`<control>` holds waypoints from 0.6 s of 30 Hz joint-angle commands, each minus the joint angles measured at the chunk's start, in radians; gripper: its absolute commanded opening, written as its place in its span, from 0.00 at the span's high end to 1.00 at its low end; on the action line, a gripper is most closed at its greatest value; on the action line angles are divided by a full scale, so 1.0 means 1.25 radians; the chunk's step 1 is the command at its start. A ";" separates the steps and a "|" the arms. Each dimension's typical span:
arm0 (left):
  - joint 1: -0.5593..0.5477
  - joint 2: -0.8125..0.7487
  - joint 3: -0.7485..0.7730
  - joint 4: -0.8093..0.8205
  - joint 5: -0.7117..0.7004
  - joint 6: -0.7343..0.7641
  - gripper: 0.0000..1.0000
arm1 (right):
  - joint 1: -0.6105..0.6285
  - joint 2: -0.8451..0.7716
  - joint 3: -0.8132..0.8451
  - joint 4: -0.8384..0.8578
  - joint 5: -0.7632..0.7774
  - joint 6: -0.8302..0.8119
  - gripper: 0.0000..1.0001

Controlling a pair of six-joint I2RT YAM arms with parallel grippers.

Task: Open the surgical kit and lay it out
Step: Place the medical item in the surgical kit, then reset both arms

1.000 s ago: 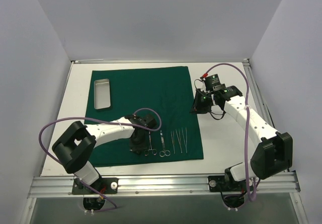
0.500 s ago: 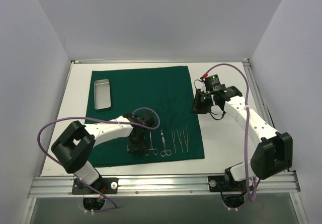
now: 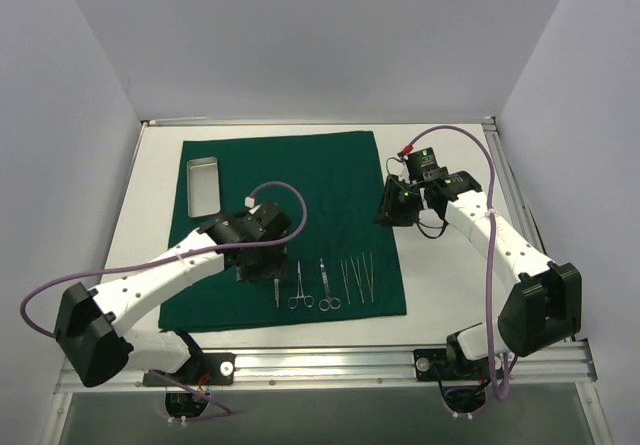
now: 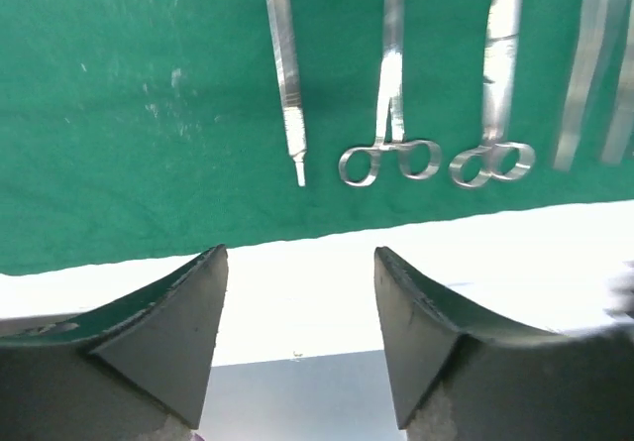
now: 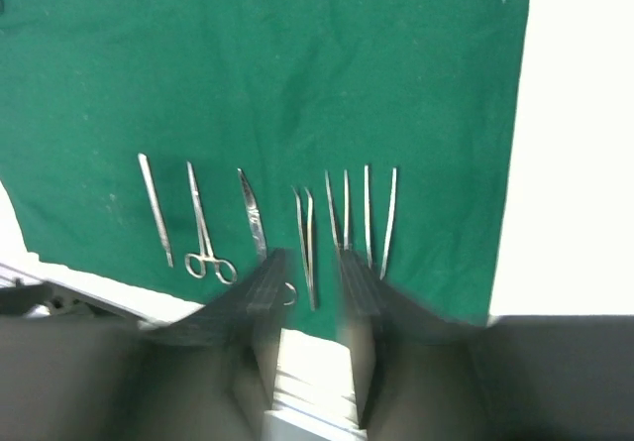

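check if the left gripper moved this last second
Yes. In the top view the left gripper shifted up-left, away from the ringed forceps, uncovering a slim tool.

No lettering, number or sign can be read anywhere from where I stand. If the small black box point(image 3: 428, 162) on the wrist of the right arm point(image 3: 492, 233) bears any print, it is too small to make out.
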 commanded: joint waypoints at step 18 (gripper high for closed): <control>0.346 -0.381 -0.300 0.609 0.570 -0.170 0.06 | 0.036 -0.104 -0.198 0.241 -0.091 0.038 0.00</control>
